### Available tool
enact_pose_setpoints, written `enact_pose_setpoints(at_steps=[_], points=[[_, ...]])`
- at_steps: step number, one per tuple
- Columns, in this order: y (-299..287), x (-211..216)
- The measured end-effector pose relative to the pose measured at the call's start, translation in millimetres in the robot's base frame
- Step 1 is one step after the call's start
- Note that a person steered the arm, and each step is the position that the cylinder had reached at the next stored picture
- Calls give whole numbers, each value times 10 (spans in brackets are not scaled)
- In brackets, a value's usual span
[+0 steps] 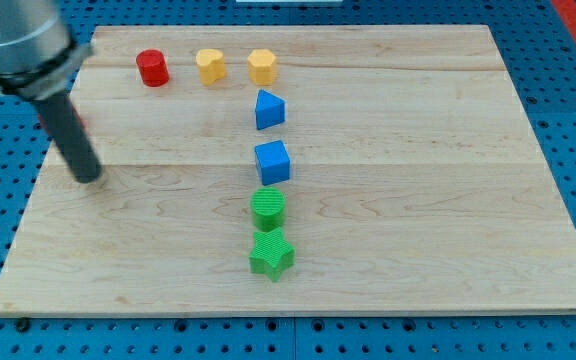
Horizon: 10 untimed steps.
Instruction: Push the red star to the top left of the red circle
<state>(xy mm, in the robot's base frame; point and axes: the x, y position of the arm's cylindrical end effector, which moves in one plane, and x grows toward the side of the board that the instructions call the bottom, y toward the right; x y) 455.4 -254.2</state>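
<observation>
Counted: one red circle [152,68]. To its right are two yellow blocks [211,66] [262,66]. Below-right of it are two blue blocks [270,109] [272,161], one green circle [267,208] and one green star [272,254]. My tip [88,177], a bare rod gripping nothing, is below-left of the red circle. A red sliver [79,124] shows at each of the rod's edges, shape indeterminable.

A lab or robotics test bench is indicated, not a home or shop. A pale wooden board [368,120] is laid on a blue perforated base plate [568,150], w/ regular rows of mounting holes seen on all sides of the board. A dark rod on a grey metal arm is seen at the view's left, my tip [90,178] resting on the board. Small 3D-printed-looking blocks are set out to the tip's right, e.g. a red cylinder [152,68], a blue cube [272,161], a green star [271,255]: a tabletop pushing setup.
</observation>
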Motion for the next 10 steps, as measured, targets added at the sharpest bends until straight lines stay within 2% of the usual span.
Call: enact_pose_setpoints(at_steps=[1,3,4,5,7,8,9,10], points=[[-374,-294],[-348,-1047],[-279,-1105],[-113,-828],[145,-1440],[328,-1194],[53,-958],[-169,-1104]])
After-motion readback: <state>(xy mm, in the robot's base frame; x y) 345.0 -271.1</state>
